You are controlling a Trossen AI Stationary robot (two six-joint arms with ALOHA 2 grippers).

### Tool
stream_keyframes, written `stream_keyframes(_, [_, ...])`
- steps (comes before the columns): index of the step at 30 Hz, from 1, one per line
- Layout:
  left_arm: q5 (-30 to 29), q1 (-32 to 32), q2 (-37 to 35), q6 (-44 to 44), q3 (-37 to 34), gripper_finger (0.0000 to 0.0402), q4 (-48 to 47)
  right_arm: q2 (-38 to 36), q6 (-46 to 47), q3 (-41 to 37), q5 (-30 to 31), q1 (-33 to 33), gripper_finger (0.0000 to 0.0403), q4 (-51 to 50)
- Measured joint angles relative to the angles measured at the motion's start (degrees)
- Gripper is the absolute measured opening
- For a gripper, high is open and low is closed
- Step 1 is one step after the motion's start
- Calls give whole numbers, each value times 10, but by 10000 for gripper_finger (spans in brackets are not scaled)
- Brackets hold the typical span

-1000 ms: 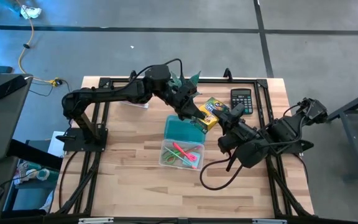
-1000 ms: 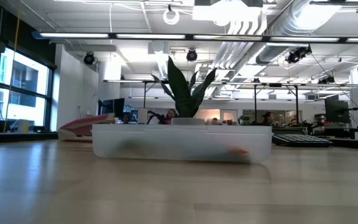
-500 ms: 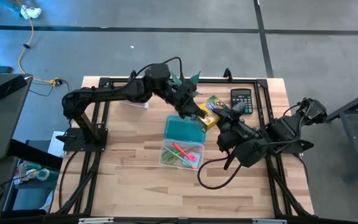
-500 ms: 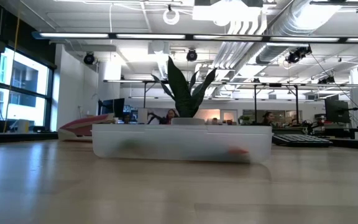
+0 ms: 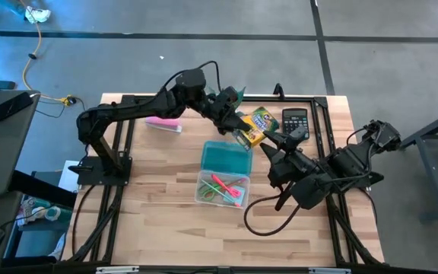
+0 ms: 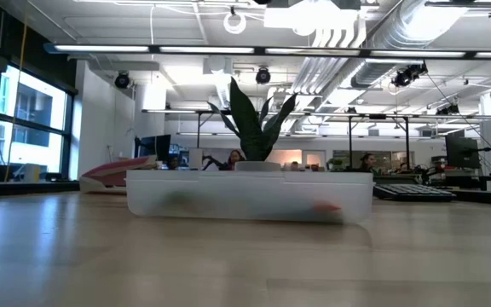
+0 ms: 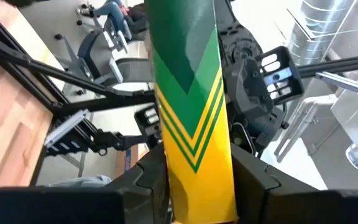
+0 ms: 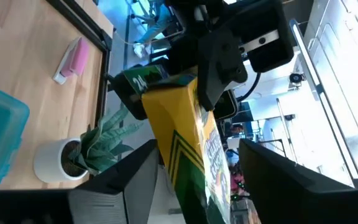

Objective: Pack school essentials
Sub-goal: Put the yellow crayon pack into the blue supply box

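The yellow-green block (image 5: 255, 123), a printed box with green chevrons, hangs in the air beyond the far right corner of the clear bin (image 5: 223, 173). My left gripper (image 5: 238, 131) is shut on it. My right gripper (image 5: 284, 141) is open just right of the block. In the right wrist view its fingers (image 8: 135, 180) stand on either side of the block's free end (image 8: 188, 155). The bin holds the light-blue note pad (image 5: 225, 157), the pink-red pen (image 5: 226, 185) and green pieces. In the low view the bin (image 6: 250, 194) rests flat on the table. My left gripper pinches the yellow-green block between its two fingers (image 7: 151, 180), one on each long side edge, near one end (image 7: 194, 168). It comes from the table's left, slanting. The block is lifted clear and tilted, its printed face toward the wrist camera. My right gripper: I cannot tell whether a finger touches the block.
The black calculator (image 5: 296, 122) lies by the far right edge, close behind my right gripper. The long pale-pink bar (image 5: 163, 124) lies at the far left. A potted plant (image 5: 230, 95) stands at the far edge behind my left arm. Bare wood lies near the bin.
My left gripper has moved toward the table's far edge, carrying the yellow-green block away from above the bin's far right corner. The block has turned a little and now sits farther from the bin. My right gripper has stayed about where it was.
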Motion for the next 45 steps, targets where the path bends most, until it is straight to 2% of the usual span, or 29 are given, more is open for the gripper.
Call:
stream_keyframes(12, [1, 12, 0, 9, 0, 71, 0, 0, 26, 0, 0, -2, 211, 0])
stream_keyframes(18, [2, 17, 0, 14, 0, 74, 0, 0, 39, 0, 2, 0, 211, 0])
stream_keyframes(23, [2, 29, 0, 44, 0, 75, 0, -13, 105, 0, -17, 1, 211, 3])
stream_keyframes(30, [25, 49, 0, 71, 0, 69, -7, -58, 283, 0, -76, -16, 210, 5])
stream_keyframes(37, [75, 50, 0, 97, 0, 72, -9, -121, 479, 0, -158, -67, 210, 38])
stream_keyframes(45, [124, 46, 0, 146, 0, 73, -26, -188, 733, 0, -371, -181, 210, 60])
